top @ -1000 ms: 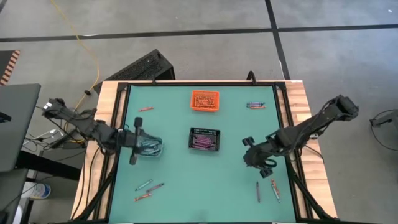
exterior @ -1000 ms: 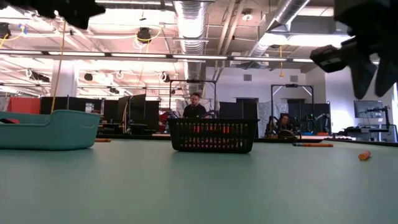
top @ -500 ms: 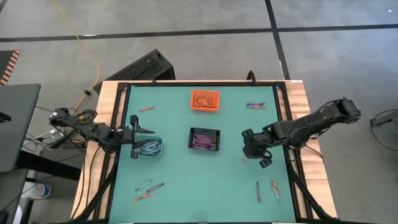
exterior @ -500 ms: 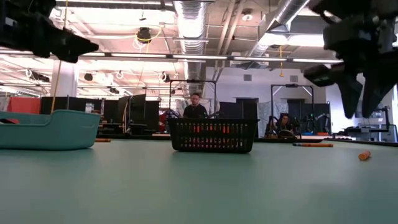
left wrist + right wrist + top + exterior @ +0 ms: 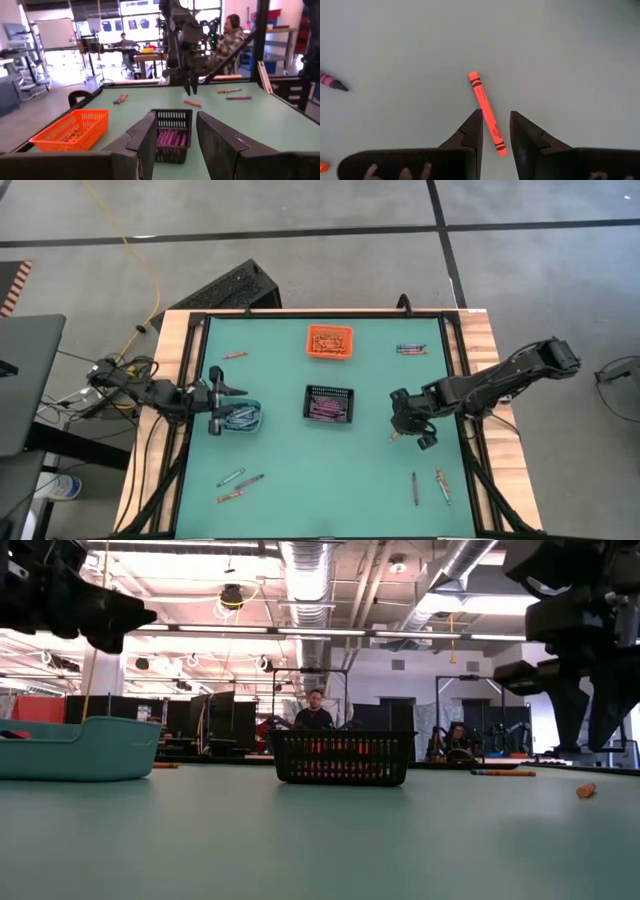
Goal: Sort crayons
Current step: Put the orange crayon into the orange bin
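Right gripper (image 5: 412, 426) hangs over the mat right of the black basket (image 5: 329, 403), fingers parted and empty, an orange crayon (image 5: 487, 113) lying on the mat beneath them. Left gripper (image 5: 228, 402) sits at the teal bin (image 5: 241, 417) on the left, fingers apart, nothing held. Other crayons (image 5: 239, 486) are scattered near-left, near-right and far.

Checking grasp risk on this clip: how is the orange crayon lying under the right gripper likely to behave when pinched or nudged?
The orange crayon looks like a thin round stick lying flat on the table, so a nudge would probably roll it. It appears straight and stiff, likely light. The right gripper is open above it with only a narrow gap, so an off-centre pinch might flick it away.
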